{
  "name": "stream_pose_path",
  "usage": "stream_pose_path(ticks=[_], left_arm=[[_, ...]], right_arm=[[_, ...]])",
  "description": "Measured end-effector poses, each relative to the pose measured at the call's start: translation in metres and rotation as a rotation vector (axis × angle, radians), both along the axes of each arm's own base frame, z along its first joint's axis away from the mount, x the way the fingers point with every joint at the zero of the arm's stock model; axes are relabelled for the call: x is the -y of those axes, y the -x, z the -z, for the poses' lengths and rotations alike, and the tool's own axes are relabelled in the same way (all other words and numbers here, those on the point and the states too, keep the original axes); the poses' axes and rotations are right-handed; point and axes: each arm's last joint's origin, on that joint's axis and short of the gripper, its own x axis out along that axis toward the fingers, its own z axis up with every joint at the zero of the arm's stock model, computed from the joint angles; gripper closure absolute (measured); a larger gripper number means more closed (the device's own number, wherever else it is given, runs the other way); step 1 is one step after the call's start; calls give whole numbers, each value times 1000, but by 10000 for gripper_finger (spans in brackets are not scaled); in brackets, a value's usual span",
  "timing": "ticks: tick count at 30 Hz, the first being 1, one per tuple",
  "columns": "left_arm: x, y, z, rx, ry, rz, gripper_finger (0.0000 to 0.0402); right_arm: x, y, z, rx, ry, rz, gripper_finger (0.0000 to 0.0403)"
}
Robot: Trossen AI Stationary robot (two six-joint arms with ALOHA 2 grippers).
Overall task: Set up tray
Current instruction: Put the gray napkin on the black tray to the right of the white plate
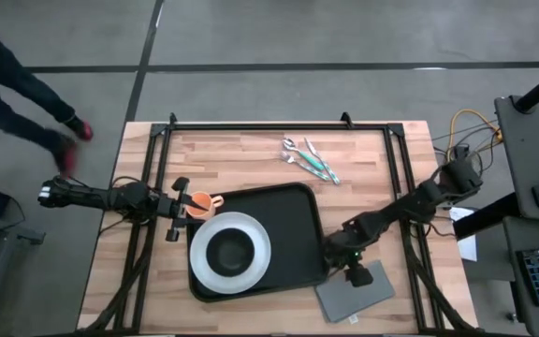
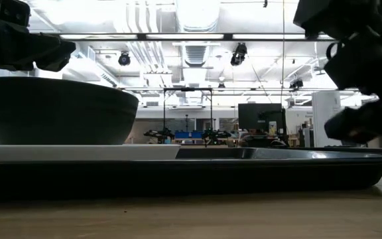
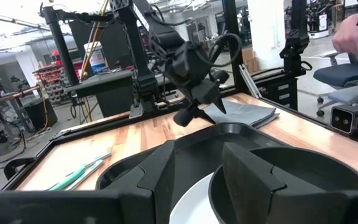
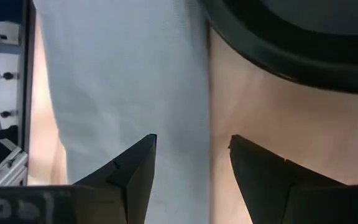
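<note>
One tray (image 1: pixel 298 211), one plate (image 1: pixel 251 265), one bowl (image 1: pixel 229 251), left gripper (image 1: pixel 178 208) released, right gripper (image 1: pixel 352 273) released over napkin (image 1: pixel 363 295).

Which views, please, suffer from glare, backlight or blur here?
Low view: bright ceiling lights leave the bowl and tray as dark silhouettes. Left wrist view: ceiling lights blow out at the upper left, and a person's hand is smeared. Right wrist view: the napkin looks soft and featureless. High view: evenly lit.
</note>
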Motion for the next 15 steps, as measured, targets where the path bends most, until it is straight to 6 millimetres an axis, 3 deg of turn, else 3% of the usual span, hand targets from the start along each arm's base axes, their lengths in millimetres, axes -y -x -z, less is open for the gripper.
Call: stream_pose_path(ticks=[8,15], left_arm=[[0,0,1,-6,-1,0,285],[0,0,1,-7,-1,-1,285]], right_arm=[[-9,-5,12,-44,-80,-3,217],[-11,-4,14,-52,-81,-9,264]])
